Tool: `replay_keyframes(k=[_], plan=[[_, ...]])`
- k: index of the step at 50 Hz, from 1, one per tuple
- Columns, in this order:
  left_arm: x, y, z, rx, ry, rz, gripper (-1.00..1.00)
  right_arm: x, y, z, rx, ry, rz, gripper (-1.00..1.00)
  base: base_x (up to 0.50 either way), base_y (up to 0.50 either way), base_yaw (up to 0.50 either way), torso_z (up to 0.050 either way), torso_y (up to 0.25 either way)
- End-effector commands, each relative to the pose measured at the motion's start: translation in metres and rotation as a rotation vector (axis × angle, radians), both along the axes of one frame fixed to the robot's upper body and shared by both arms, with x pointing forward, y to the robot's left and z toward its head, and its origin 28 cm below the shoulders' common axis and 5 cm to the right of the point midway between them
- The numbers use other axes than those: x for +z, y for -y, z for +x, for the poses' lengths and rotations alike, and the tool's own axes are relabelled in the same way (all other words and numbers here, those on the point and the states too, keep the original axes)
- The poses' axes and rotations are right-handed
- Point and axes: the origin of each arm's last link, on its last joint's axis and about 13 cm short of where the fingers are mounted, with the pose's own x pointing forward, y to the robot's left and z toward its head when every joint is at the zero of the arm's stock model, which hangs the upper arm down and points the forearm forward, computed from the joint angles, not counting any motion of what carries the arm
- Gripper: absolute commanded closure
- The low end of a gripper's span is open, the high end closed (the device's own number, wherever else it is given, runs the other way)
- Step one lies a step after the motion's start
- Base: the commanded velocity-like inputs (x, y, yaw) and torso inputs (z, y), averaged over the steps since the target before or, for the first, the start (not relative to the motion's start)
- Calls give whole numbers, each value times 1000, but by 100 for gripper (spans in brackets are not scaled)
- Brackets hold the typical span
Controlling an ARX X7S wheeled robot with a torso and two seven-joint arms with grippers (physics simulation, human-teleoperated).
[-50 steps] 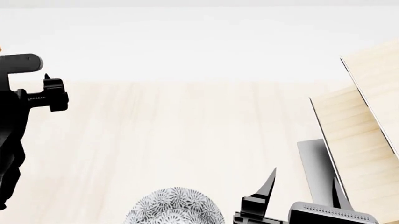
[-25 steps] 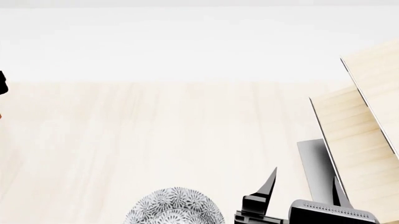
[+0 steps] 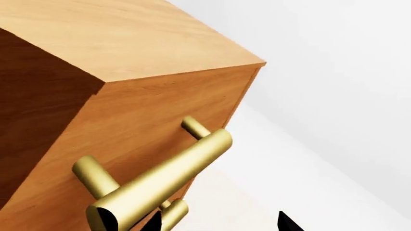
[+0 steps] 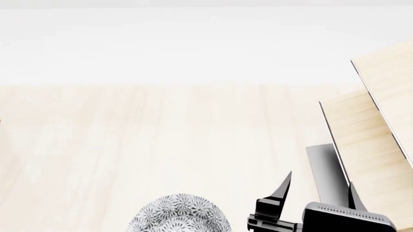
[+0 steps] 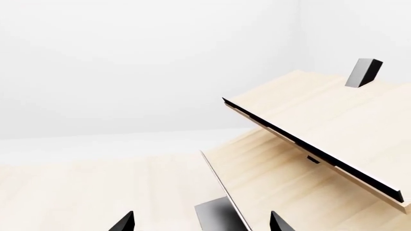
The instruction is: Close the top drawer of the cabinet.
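In the left wrist view the orange-brown cabinet point(image 3: 115, 43) fills the left part of the frame, seen from very close. The top drawer point(image 3: 160, 106) shows its flat front and brass bar handle point(image 3: 163, 175); the front looks level with the cabinet's front edge. The end of a second brass handle point(image 3: 173, 214) shows just below it. My left gripper point(image 3: 218, 225) is open and empty, with one fingertip point(image 3: 154, 222) right by that lower handle. It is out of the head view. My right gripper point(image 4: 319, 193) is open and empty at the lower right, far from the cabinet.
A patterned grey bowl point(image 4: 179, 216) sits on the pale wooden table point(image 4: 161, 135) at the front edge. A pale slanted shelf point(image 4: 377, 116) on a dark base stands at the right, close in front of my right gripper point(image 5: 202, 224) in the right wrist view point(image 5: 308, 120).
My left arm has moved left and out of the head view. My right gripper has shifted slightly up and to the right.
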Motion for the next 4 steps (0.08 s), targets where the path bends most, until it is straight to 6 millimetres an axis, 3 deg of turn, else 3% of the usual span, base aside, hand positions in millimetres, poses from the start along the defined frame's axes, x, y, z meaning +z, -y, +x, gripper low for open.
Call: replay_keyframes(k=[1, 4], plan=[[-4, -88, -45, 368, -156, 199, -100, 5, 7, 4, -43, 9, 6, -100, 27, 25, 29, 0, 0], [-3, -88, -44, 367, -155, 201, -100, 9, 12, 8, -73, 17, 23, -100, 22, 25, 29, 0, 0]])
